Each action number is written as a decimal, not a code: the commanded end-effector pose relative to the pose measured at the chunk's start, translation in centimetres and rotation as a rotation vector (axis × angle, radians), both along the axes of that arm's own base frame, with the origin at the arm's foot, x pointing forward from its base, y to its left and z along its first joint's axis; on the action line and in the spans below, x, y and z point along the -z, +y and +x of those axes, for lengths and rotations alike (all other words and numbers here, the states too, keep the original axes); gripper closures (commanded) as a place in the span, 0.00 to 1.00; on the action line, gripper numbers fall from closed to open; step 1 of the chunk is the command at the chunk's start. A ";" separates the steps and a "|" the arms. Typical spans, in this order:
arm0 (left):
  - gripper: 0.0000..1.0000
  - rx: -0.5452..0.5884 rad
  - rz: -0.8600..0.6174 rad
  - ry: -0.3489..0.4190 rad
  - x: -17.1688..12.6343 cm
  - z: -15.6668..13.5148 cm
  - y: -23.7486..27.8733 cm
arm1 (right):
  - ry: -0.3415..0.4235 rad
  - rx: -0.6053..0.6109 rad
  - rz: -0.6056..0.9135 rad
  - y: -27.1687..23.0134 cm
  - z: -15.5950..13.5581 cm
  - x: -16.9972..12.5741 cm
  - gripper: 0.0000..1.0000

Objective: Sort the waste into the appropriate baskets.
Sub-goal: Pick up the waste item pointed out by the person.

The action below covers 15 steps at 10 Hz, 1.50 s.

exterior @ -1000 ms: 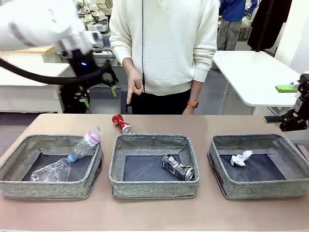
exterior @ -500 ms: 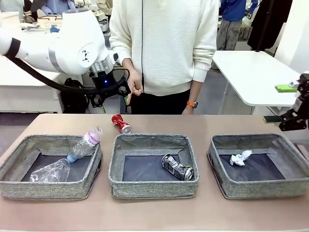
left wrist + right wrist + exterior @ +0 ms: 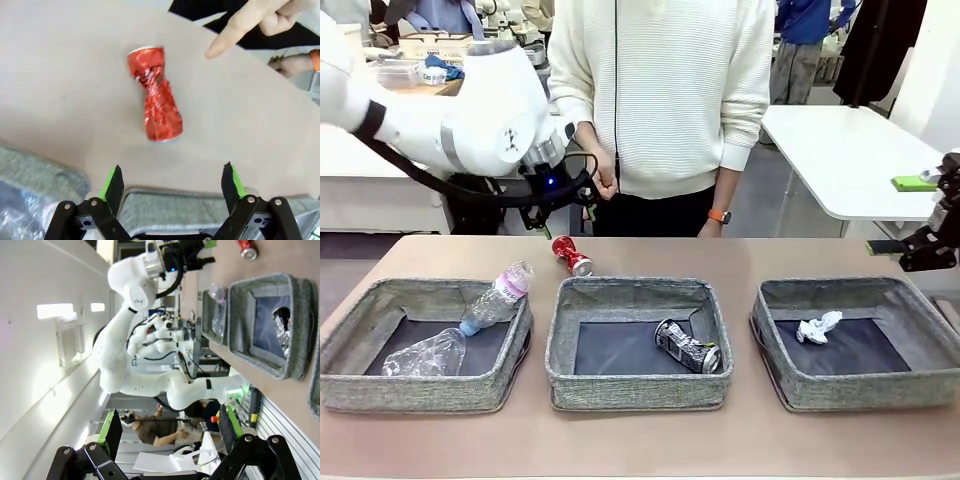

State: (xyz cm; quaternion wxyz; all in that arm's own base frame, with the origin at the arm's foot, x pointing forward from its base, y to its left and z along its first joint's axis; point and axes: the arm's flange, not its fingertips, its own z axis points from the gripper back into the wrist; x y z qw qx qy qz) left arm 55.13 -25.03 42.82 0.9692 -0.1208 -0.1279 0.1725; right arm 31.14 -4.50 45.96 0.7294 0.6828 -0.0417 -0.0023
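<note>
- Tan tabletop carries three grey fabric baskets in a row on the robot's side, with a person in a cream sweater standing at the far edge and white tables behind.
- Left basket holds the crushed clear plastic bottle; the small clear bottle with pink label leans over its far right rim.
- Middle basket holds the crushed black can; right basket holds the crumpled white paper.
- Crushed red can lies on the bare table just behind the middle basket's far rim, touching no basket.
- Left gripper hangs above the red can with its jaws spread wide and nothing between them; the person's hand is close beside it.
- Left wrist view looks down on the red can, pinched at its middle, and shows the hand's finger pointing toward the can without touching it; the green pads stand apart over the middle basket's rim.
- Right gripper sits raised at the table's right edge, beyond the right basket, with its green pads apart and holding nothing.
- Right wrist view lies sideways: its open fingers frame the room, the left arm farther off, and the middle basket with the black can inside.
</note>
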 end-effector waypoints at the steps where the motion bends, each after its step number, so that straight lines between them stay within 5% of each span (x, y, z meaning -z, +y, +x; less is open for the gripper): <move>1: 0.00 -0.034 -0.055 -0.070 1.9 0.6 0.6 | 0.018 0.001 0.012 0.1 -0.1 -0.6 0.00; 2: 0.00 -0.116 -0.043 -0.138 2.9 1.1 1.0 | 0.018 0.001 0.012 0.1 -0.1 -0.6 0.00; 7: 0.00 -0.098 0.003 -0.028 8.3 1.8 0.9 | 0.018 0.001 0.012 0.1 -0.1 -0.6 0.00; 15: 0.00 -0.116 -0.014 -0.079 11.0 3.7 -1.3 | 0.018 0.001 0.012 0.1 -0.1 -0.6 0.00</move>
